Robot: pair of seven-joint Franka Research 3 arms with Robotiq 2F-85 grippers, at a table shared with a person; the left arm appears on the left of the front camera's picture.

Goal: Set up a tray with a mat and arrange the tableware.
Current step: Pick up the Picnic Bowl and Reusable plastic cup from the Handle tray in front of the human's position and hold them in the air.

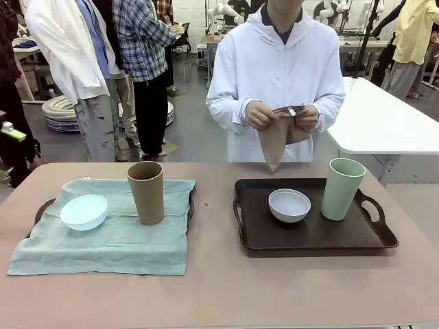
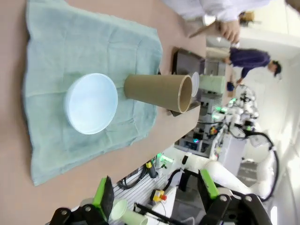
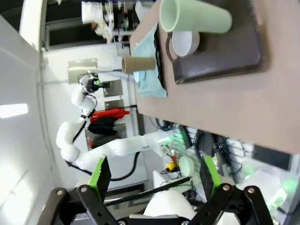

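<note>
Across the counter (image 1: pixel 219 295), well ahead of your spread, empty left fingers (image 2: pixel 103 199), the brown tumbler (image 2: pixel 157 91) stands on the green mat (image 2: pixel 56 56); probably light, stiff, slick: clasp mid-wall. Your right fingers (image 3: pixel 101 176) gape too.

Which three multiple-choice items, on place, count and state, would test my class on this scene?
1. Where does the brown tumbler stand? A on the green mat; B on a chair; C on the floor.
2. How many pieces of tableware sit on the dark tray? A one; B two; C four.
3. What state are the left gripper and right gripper in? A shut on a tumbler; B shut on a cloth; C open, empty.
Answers: 1 A, it stands on the mat beside the light blue bowl. 2 B, a grey-white bowl and a pale green tumbler. 3 C, both wrist views show jaws spread, nothing between.
</note>
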